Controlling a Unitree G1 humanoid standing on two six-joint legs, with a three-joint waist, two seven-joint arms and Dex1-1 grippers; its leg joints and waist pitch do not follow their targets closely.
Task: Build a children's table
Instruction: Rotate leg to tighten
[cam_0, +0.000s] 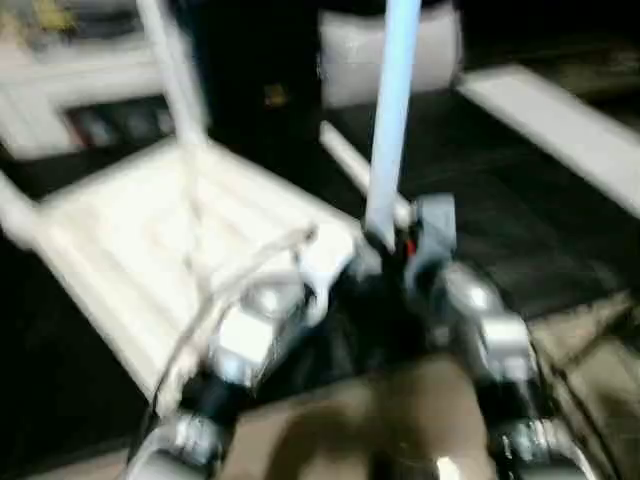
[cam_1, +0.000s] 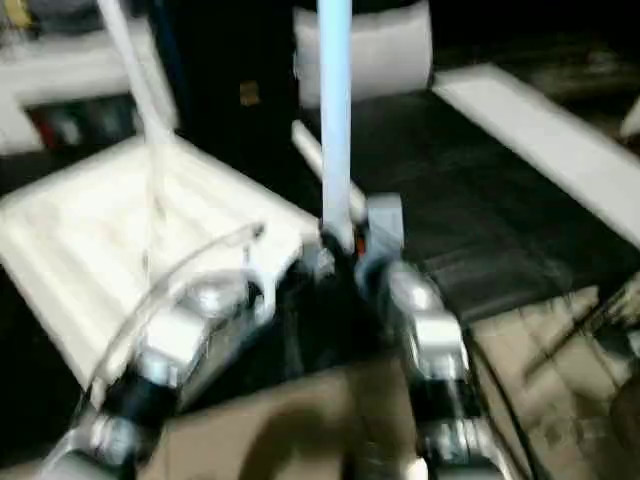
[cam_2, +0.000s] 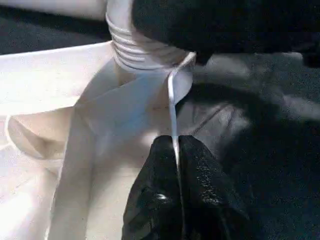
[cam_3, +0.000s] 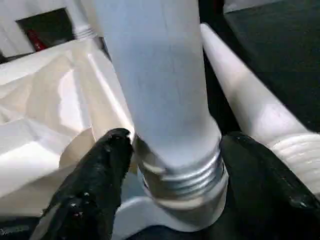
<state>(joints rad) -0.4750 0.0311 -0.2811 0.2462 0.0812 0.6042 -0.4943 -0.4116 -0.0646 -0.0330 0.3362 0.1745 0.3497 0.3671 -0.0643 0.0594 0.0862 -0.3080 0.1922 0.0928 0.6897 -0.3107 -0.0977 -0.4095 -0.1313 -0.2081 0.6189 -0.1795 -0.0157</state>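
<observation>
Tabletop (cam_0: 150, 240) lies underside up. Left gripper (cam_2: 176, 150) is pinched tight on its thin rim. Upright leg (cam_3: 160, 85) stands between right gripper (cam_3: 172, 150) fingers, threaded end at corner socket (cam_3: 165, 215); grip uncertain.

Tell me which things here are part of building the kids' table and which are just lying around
Part of the job:
- upturned white tabletop
- leg standing in its near corner socket, right gripper around its threaded end
- fitted leg at the far corner
- loose leg lying on the dark work table
- left gripper, shut on the tabletop's rim

Lying about:
- white cabinet
- white board on the work table
</observation>
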